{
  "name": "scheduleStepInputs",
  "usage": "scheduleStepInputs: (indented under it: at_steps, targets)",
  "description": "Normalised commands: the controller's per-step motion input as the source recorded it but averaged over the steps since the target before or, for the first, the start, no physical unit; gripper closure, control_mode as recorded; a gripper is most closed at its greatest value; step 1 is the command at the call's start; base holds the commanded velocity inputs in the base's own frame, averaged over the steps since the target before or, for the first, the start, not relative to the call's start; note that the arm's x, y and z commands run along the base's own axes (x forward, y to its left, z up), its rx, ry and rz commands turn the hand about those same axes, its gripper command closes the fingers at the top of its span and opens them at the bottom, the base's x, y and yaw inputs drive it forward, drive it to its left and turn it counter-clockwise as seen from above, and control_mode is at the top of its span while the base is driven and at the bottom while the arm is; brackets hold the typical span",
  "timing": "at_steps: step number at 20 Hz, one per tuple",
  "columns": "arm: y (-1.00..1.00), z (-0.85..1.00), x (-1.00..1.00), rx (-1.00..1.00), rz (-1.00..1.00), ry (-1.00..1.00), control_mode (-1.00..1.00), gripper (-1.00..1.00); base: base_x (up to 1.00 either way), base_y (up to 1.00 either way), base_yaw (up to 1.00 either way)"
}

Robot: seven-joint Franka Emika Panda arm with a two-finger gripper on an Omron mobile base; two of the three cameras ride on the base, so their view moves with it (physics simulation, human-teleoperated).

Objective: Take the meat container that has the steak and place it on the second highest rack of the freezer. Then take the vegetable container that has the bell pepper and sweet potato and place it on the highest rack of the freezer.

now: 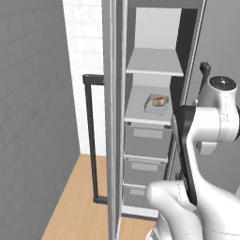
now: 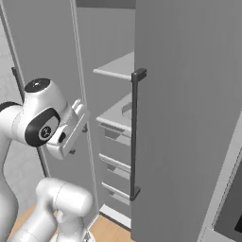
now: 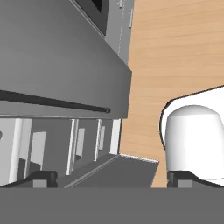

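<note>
Pale wood floor (image 1: 75,201) underfoot, grey tiled wall at nine o'clock, and dead ahead the freezer (image 1: 154,117) stands open, a tall grey steel cabinet. Count with me in the left base view: two light-grey shelves up top, three grey drawers (image 1: 146,139) stacked below them. Two doors, each with one long dark bar handle (image 2: 135,134). On the lower of the two shelves (image 1: 149,117) sits one meat container (image 1: 157,104), a small shallow pale-grey tray, and in it one steak (image 1: 160,100), a little red-pink slab with a paler edge. The upper shelf (image 1: 154,63) is at twelve o'clock above it. In the hand view, the gripper (image 3: 113,179) has its two dark fingertips (image 3: 41,178) spread wide, nothing between them, looking across a door and the floor.
</note>
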Motion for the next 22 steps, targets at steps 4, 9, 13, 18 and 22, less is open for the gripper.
scheduleStepInputs:
  at_steps: [4, 9, 13, 18, 22]
  targets:
    - [0.00, 0.00, 0.00, 0.00, 0.00, 0.00, 1.00, -1.00, -0.89, -0.67, -0.15]
    - [0.00, 0.00, 0.00, 0.00, 0.00, 0.00, 1.00, -1.00, -0.32, -0.77, -0.36]
    - [0.00, 0.00, 0.00, 0.00, 0.00, 0.00, 1.00, -1.00, -0.06, -1.00, -0.37]
    - [0.00, 0.00, 0.00, 0.00, 0.00, 0.00, 1.00, -1.00, 0.00, -1.00, -0.36]
    - [0.00, 0.00, 0.00, 0.00, 0.00, 0.00, 1.00, -1.00, 0.00, -1.00, -0.34]
